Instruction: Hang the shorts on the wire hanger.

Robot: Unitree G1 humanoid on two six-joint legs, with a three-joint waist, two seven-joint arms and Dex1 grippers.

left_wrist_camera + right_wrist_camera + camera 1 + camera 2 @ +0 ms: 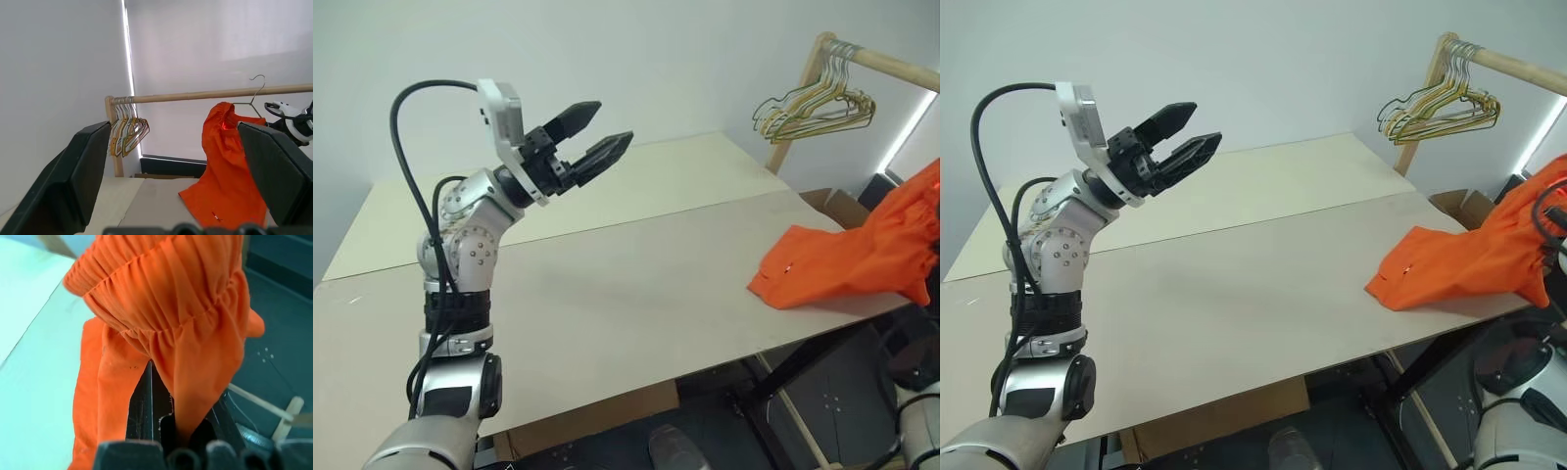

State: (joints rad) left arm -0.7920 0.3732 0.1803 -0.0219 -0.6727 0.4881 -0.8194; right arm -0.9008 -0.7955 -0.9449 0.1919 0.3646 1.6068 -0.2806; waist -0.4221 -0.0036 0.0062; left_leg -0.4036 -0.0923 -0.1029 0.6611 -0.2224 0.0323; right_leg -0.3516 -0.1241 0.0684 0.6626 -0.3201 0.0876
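The bright orange shorts (pixel 862 255) are lifted at their gathered waistband (pixel 166 308) off the table's right end, while their lower part still lies on the tabletop. My right gripper (pixel 156 396) is shut on the shorts just below the waistband, and fabric covers its fingertips. The thin wire hanger (pixel 252 98) stands with its hook free above the wooden rail (pixel 195 96), right beside the raised waistband and partly behind it. My left gripper (pixel 613 122) is open and holds nothing, raised above the left part of the table and pointing toward the rail.
A bunch of yellow, green and grey wire hangers (pixel 813 108) hangs at the rail's far end by its wooden post. The pale table (pixel 607 294) stretches between both arms. A cardboard box (pixel 842 206) sits beyond the table's right end.
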